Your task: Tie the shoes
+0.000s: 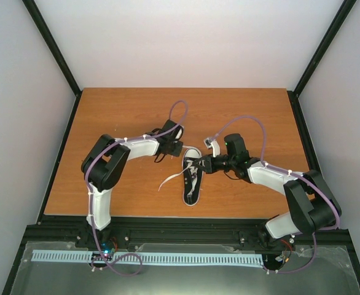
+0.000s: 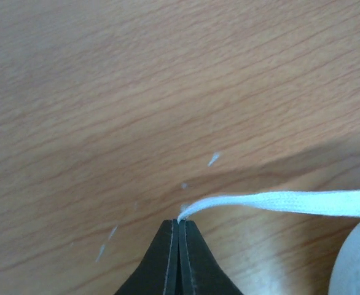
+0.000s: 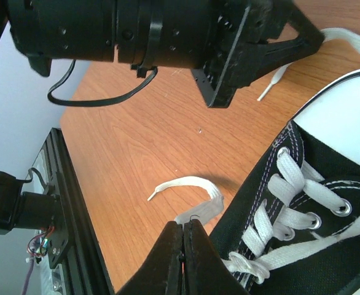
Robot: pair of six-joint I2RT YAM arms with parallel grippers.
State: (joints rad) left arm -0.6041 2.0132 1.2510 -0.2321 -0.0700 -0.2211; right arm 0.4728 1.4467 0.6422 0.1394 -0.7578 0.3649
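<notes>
Shoe (image 1: 192,187): laces pinched.
L tool (image 2: 179,221) clamps lace tip (image 2: 278,201); R tool (image 3: 183,225) clamps other lace (image 3: 201,210). Limp, slippery; grip near tips.

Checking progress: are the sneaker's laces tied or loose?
Loose: no bow on the sneaker; the left gripper and right gripper each pinch a free lace.
</notes>
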